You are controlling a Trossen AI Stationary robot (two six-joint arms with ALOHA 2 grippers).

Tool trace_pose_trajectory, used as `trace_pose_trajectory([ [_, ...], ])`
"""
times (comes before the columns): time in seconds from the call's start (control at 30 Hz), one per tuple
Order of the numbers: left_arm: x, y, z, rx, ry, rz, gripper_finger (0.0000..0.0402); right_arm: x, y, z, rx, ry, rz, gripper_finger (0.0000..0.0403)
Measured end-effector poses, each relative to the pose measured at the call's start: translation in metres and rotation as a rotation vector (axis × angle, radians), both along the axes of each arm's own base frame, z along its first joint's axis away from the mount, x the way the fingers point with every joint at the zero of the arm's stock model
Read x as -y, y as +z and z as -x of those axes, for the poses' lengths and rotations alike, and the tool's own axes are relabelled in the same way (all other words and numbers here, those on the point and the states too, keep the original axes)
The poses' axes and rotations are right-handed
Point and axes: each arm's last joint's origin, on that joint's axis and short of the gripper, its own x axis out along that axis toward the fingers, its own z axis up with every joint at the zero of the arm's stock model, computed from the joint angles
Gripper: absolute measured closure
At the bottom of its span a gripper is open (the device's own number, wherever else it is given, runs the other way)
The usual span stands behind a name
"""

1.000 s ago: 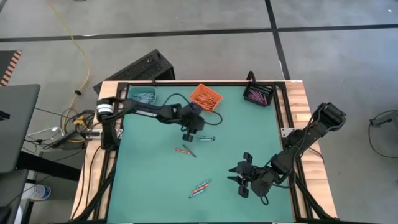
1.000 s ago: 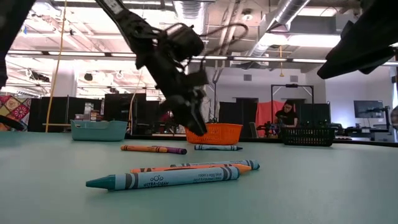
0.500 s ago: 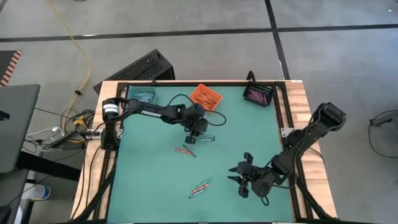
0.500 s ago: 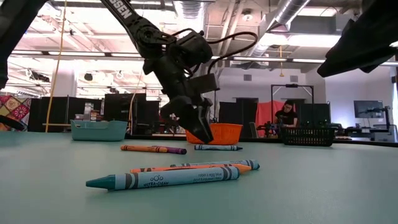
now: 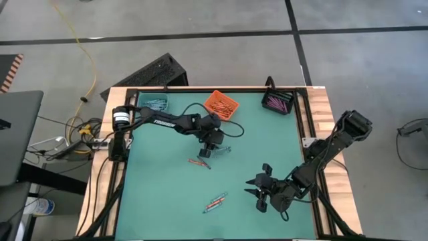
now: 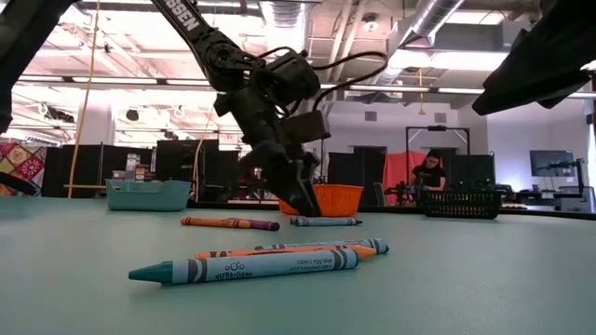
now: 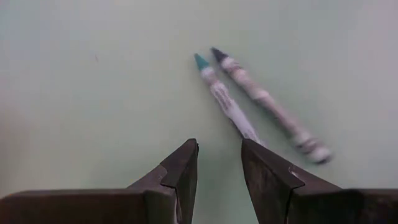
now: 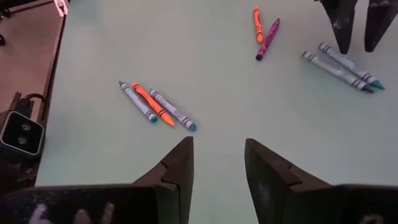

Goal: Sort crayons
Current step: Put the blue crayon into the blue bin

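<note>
My left gripper (image 5: 208,150) hangs open, slanting down, just above the green mat, its fingertips (image 6: 305,207) next to a pair of blue-grey crayons (image 5: 223,149). In the left wrist view a teal-tipped crayon (image 7: 225,99) and a dark-tipped one (image 7: 268,107) lie flat side by side beyond the open gripper (image 7: 219,157). An orange and a purple crayon (image 5: 198,162) lie close by. Three more crayons (image 5: 215,201) lie toward the near edge. My right gripper (image 5: 258,192) waits open at the near right, over bare mat (image 8: 217,155). My left gripper has one fingertip (image 7: 255,149) in front of the near end (image 7: 250,132) of the teal-tipped crayon and hides it. I cannot tell whether it touches. The crayon lies flat on the mat.
Along the far edge stand a teal bin (image 5: 155,104), an orange bin (image 5: 221,104) and a black bin (image 5: 277,102), each with crayons inside. A black frame (image 5: 321,100) rims the mat. A person (image 6: 433,172) sits far off in the room.
My left gripper has come down toward the mat and shifted toward the blue-grey crayon pair, rolling and tipping steeper as it went. Its fingers have kept the same gap. My right arm has kept still.
</note>
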Motion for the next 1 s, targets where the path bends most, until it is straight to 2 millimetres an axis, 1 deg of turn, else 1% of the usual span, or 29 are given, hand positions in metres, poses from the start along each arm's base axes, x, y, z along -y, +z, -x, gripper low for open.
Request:
trace_pose_trajectory([
  [0.2, -0.001, -0.008, -0.003, -0.007, 0.016, 0.015, 0.0287, 0.001, -0.001, 0.001, -0.01, 0.001, 0.01, 0.0266],
  [0.53, 0.002, -0.007, -0.004, -0.027, 0.102, -0.022, 0.0287, -0.002, -0.002, 0.004, -0.022, 0.027, 0.039, 0.0266],
  [0.67, 0.007, 0.003, -0.009, -0.038, 0.134, -0.085, 0.0287, -0.001, -0.002, 0.004, -0.024, 0.033, 0.049, 0.0266],
  [0.73, 0.012, 0.013, -0.011, -0.028, 0.152, -0.138, 0.0287, -0.001, -0.002, 0.004, -0.031, 0.033, 0.055, 0.0266],
  [0.8, 0.018, 0.028, -0.014, 0.013, 0.162, -0.177, 0.0287, 0.0, -0.003, 0.005, -0.039, 0.034, 0.064, 0.0266],
  [0.87, 0.026, 0.036, -0.014, 0.036, 0.146, -0.169, 0.0287, 0.0, -0.003, 0.005, -0.044, 0.034, 0.07, 0.0266],
  [1.0, 0.036, 0.035, -0.01, -0.014, 0.136, -0.063, 0.0288, 0.0, -0.004, 0.006, -0.053, 0.035, 0.078, 0.0266],
])
